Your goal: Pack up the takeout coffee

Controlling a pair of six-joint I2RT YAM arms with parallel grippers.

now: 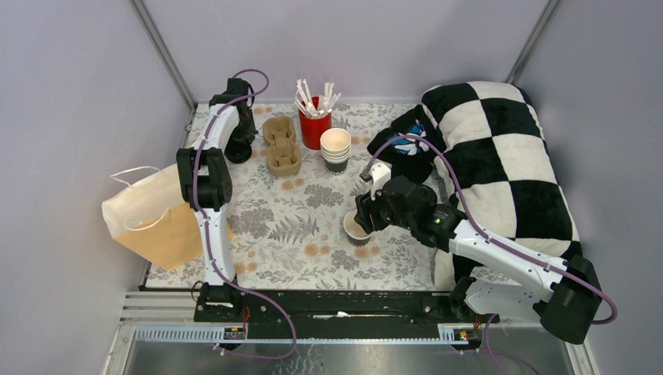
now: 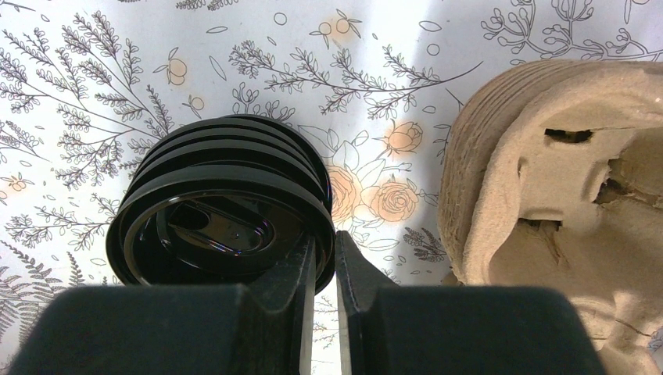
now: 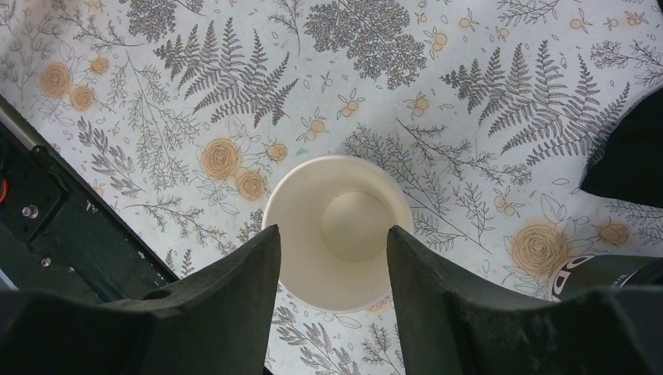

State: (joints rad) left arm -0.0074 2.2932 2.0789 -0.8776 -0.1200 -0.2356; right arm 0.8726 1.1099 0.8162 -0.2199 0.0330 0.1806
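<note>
A lidded takeout coffee shows at the right edge of the right wrist view. A lidless cream paper cup stands on the floral cloth, right of centre. My right gripper is open above it, one finger over each side of its rim. At the back left, a stack of black plastic lids lies beside the cardboard cup carrier. My left gripper is down on the stack's right edge. One finger sits inside the top lid and the other outside, pinching its rim. In the top view that gripper sits left of the carrier.
A red cup of white sticks and a stack of lidless cream cups stand at the back. A paper bag lies off the table's left edge. A checkered pillow and a dark cloth fill the right side.
</note>
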